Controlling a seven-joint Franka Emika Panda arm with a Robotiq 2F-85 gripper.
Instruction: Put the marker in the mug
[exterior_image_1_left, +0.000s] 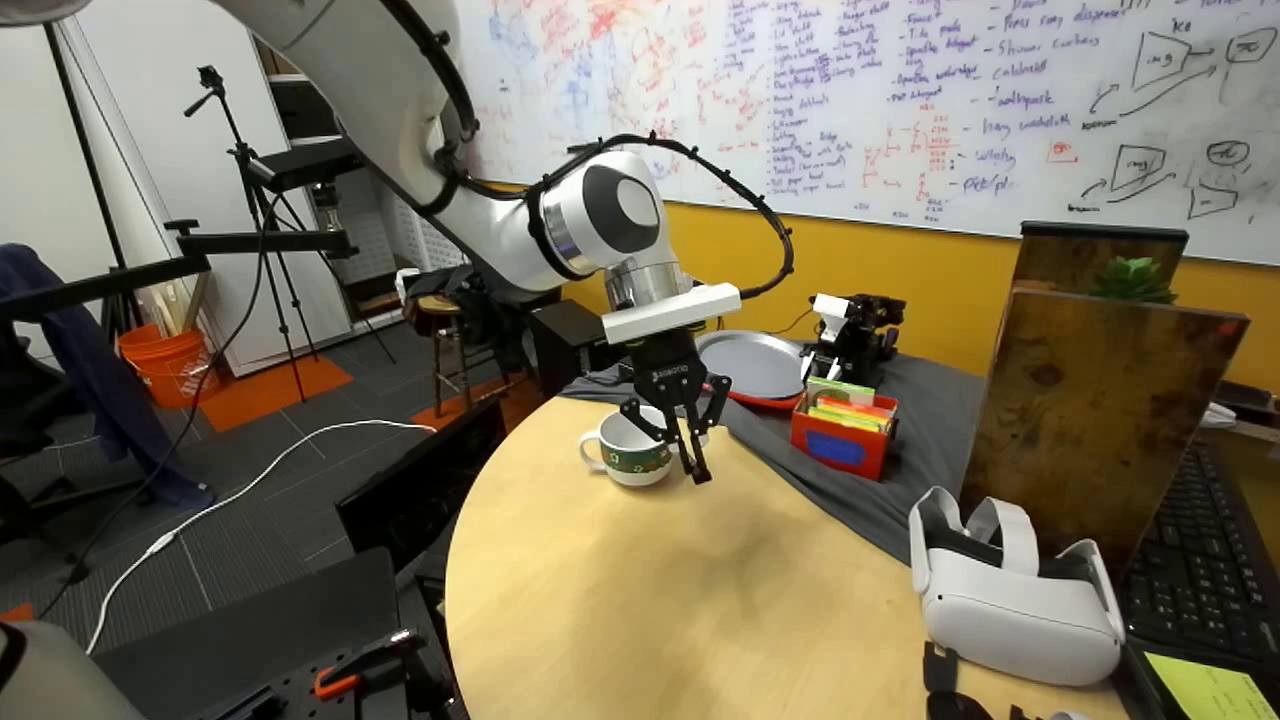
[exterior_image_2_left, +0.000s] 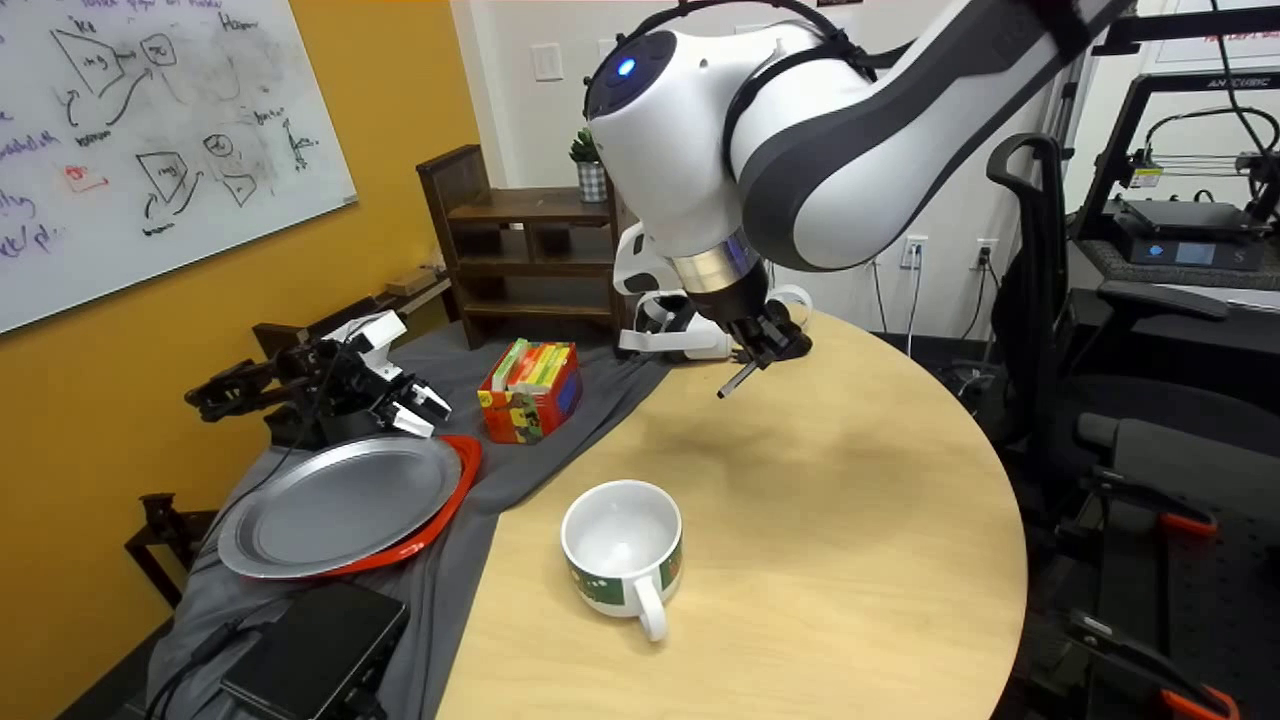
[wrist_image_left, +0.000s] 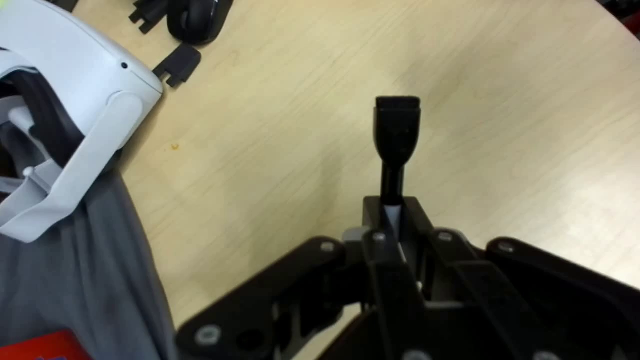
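The mug, white with a green band and a white inside, stands upright on the round table in both exterior views (exterior_image_1_left: 638, 464) (exterior_image_2_left: 602, 588); its handle points to the left in one of these and toward the camera in the other. It is out of the wrist view. My gripper (wrist_image_left: 392, 210) is shut on the marker (wrist_image_left: 396, 132), whose black flared end sticks out past the fingertips; its grey body lies between the fingers. In an exterior view the marker (exterior_image_2_left: 738, 380) hangs tilted from the gripper (exterior_image_2_left: 762, 352), above the table and apart from the mug.
A white headset (exterior_image_1_left: 1020, 610) lies at the table's side, with a dark wooden shelf (exterior_image_1_left: 1100, 420) behind it. A red box of cards (exterior_image_2_left: 530, 400) and a grey round pan (exterior_image_2_left: 340, 505) on a red tray sit on the grey cloth. A black box (exterior_image_2_left: 315, 650) is near the mug.
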